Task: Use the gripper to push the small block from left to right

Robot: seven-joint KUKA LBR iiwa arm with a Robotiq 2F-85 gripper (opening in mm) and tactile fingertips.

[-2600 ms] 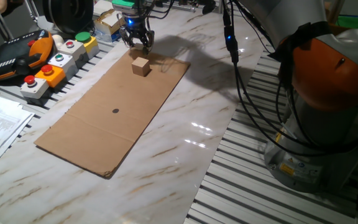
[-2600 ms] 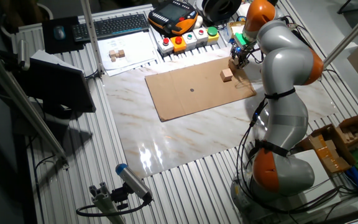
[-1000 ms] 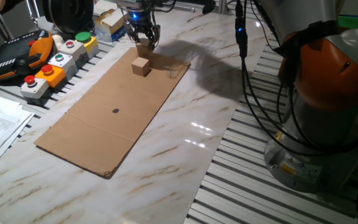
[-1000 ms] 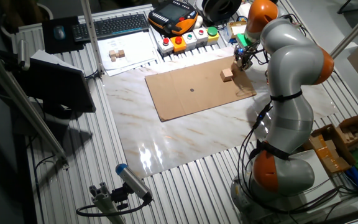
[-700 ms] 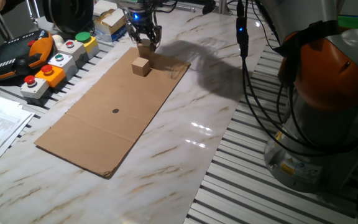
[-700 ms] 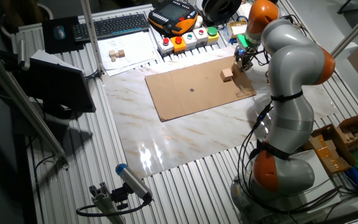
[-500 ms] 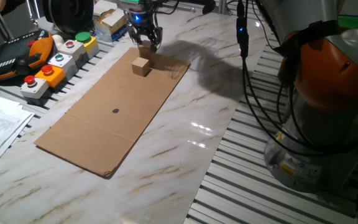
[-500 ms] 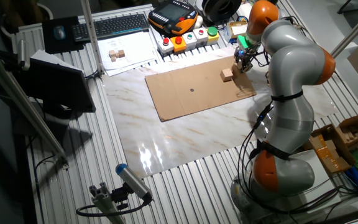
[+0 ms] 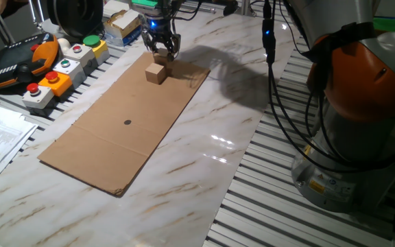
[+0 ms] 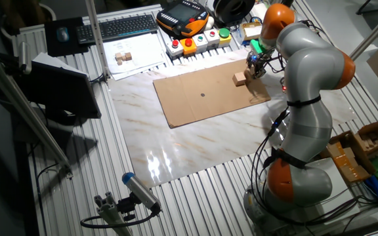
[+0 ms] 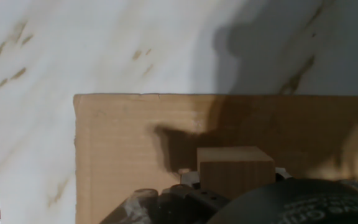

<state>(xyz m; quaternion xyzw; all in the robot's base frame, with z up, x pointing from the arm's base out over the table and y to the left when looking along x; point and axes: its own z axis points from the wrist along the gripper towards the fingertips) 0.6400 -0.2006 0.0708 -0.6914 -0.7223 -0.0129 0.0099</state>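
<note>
A small wooden block [image 9: 156, 73] sits near the far end of a brown cardboard sheet [image 9: 122, 123]. My gripper [image 9: 162, 55], a black claw with a blue light above it, hangs just behind the block and low over it. Its fingertips are about half open and hold another block. I cannot tell whether it touches the block. In the other fixed view the gripper [image 10: 251, 68] is just right of the block [image 10: 240, 78]. The hand view shows the held block [image 11: 235, 169] above the cardboard [image 11: 129, 143], close against dark gripper parts at the bottom edge.
Button boxes [image 9: 60, 72] and an orange-black pendant [image 9: 19, 62] line the left side beside the cardboard. Small boxes [image 9: 122, 24] stand behind the gripper. Hanging cables [image 9: 273, 89] and the robot base [image 9: 362, 103] fill the right. Marble top [image 9: 204, 158] surrounds the sheet.
The gripper has shifted a little right and then come down closer to the block. The block has not moved.
</note>
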